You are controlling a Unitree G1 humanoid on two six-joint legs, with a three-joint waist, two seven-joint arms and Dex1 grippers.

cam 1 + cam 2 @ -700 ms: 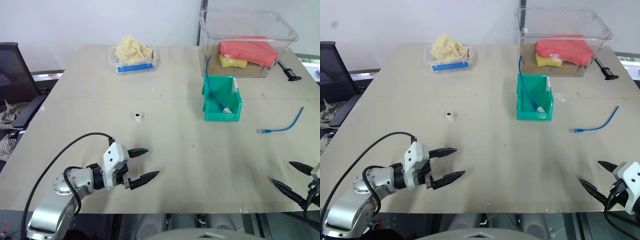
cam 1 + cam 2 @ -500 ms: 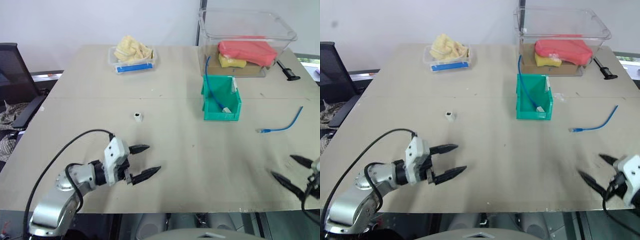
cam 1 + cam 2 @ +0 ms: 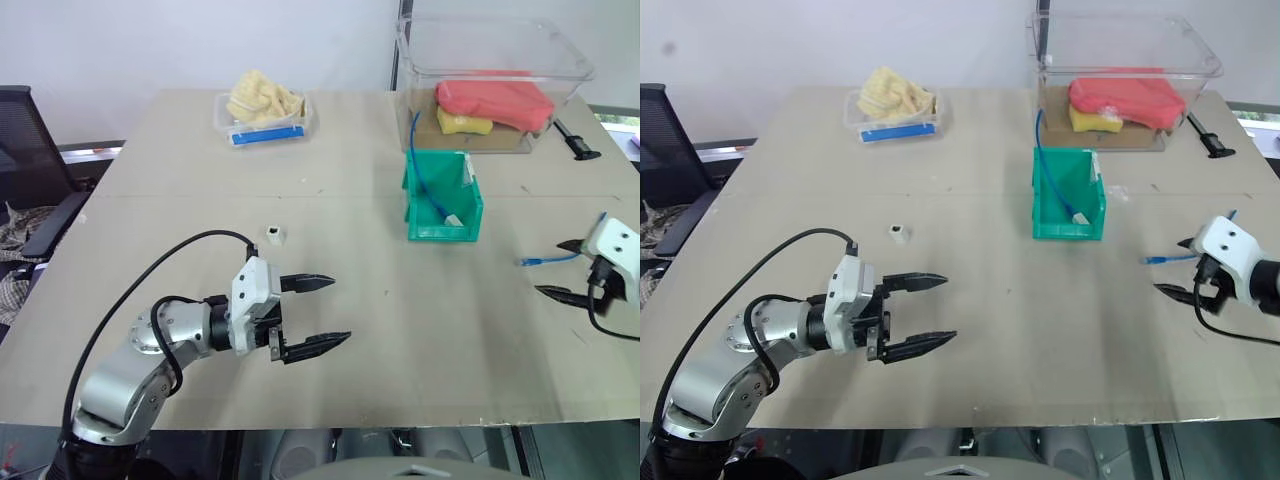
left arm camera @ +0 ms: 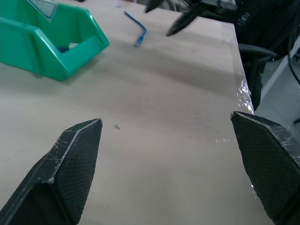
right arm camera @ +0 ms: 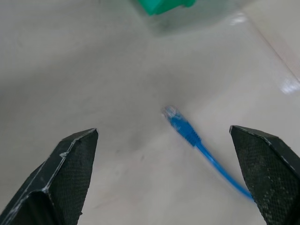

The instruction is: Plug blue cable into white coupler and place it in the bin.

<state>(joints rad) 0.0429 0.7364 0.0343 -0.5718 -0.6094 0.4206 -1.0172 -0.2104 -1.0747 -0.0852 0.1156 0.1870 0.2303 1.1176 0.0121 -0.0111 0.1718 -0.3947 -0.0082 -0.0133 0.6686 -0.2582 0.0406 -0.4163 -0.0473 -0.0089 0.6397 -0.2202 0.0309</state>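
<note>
— What are your hands doing?

— My left gripper (image 3: 318, 315) is spread wide over bare table (image 3: 380, 330), holding nothing. Its fingers (image 4: 75, 159) are black wedges with a fine cross-hatched grip texture, tapering to points. My right gripper (image 3: 564, 268) is just as wide and also empty, its tips either side of the blue cable's plug end.

— Where do the task's things lie?

— The blue cable (image 5: 197, 143) is a thin, glossy, bright blue cord with a small clear plastic plug, lying flat on the smooth beige tabletop near my right hand. The white coupler (image 3: 276, 235) is a tiny boxy white block with a dark opening, standing alone just beyond my left gripper, well apart from the cable. The bin (image 3: 443, 205) is shiny teal-green moulded plastic with a sloped cut-out front; another blue cord loops into it.

— Any writing?

— There's a small white label on the bin's wall, too small to read. Farther back, a clear plastic tub (image 3: 490, 60) holds something red and something yellow, and a shallow clear tray (image 3: 265, 125) with a blue edge holds crumpled yellowish material.
</note>
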